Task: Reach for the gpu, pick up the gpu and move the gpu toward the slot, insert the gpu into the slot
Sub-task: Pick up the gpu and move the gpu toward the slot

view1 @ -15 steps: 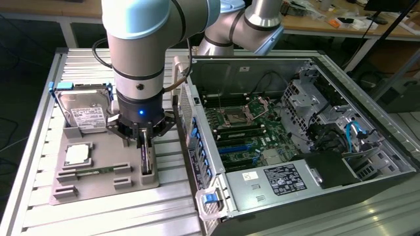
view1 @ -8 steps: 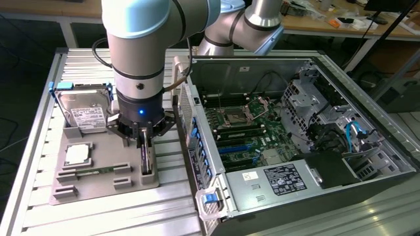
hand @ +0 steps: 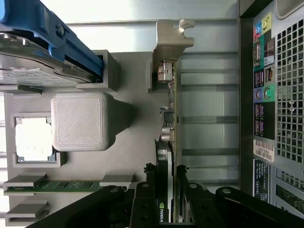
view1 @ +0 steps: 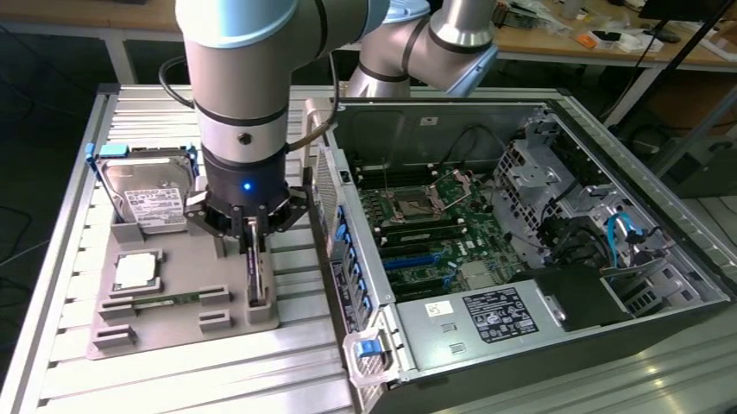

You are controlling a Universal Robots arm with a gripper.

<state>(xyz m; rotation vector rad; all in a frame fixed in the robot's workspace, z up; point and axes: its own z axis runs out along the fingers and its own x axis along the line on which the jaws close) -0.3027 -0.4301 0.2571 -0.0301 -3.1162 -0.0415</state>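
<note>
My gripper (view1: 255, 246) (hand: 165, 169) is down over the grey holder (view1: 173, 323), its fingers (hand: 148, 190) closed narrowly on the gpu (view1: 257, 280) (hand: 164, 152), one on each face. The card stands on edge in its holder cradle, bracket (hand: 169, 42) at the far end. The blue slot (view1: 417, 259) lies well apart, inside the open case (view1: 645, 285).

Bright, even diffuse light; glare on counter (view1: 173, 379) slats, washed-out in wrist view. PC case (view1: 403, 129) interior dimmer w/ soft shadows.

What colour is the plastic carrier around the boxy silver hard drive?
Blue; the carrier shows best in the wrist view.
</note>
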